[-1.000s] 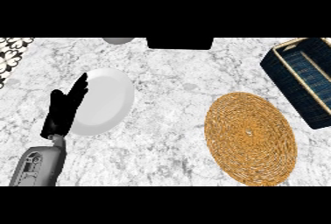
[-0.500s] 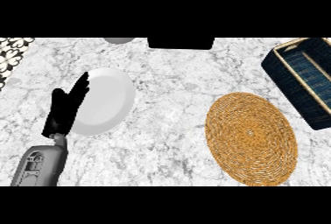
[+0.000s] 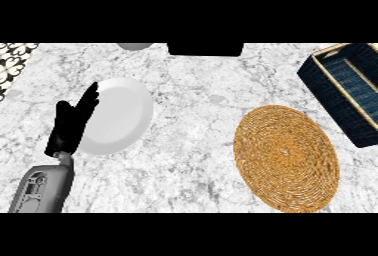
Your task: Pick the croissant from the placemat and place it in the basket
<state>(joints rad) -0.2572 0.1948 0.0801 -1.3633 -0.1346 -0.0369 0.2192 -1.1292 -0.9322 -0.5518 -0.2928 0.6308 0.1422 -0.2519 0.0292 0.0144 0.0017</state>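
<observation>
Head view, counter top of grey-veined marble (image 3: pixel 192 125).

Left hand (image 3: pixel 72 125): black, fingers straight and upward, holding nothing. It stands at the view's left over the left edge of the plate, at rest rather than reaching. Grey forearm enters from the lower left corner.

Right hand: not in view; nothing can be said of it.

Plate (image 3: pixel 118 117): white, round, bare, left of centre. Plays no part in the task as given.

Placemat (image 3: pixel 286 157): woven, straw-coloured, oval, right of centre. No croissant lies on it; its whole surface shows and is bare.

Basket (image 3: pixel 347 90): dark blue with a pale rim, at the right edge, just beyond the mat's far side, partly cut off by the frame. What shows of its inside holds nothing that can be made out.

Croissant: not visible anywhere in this view. Its place cannot be told; it may be in the unseen right hand, but that is only a guess.

Dark block (image 3: pixel 205 48) at far edge, unidentified.
</observation>
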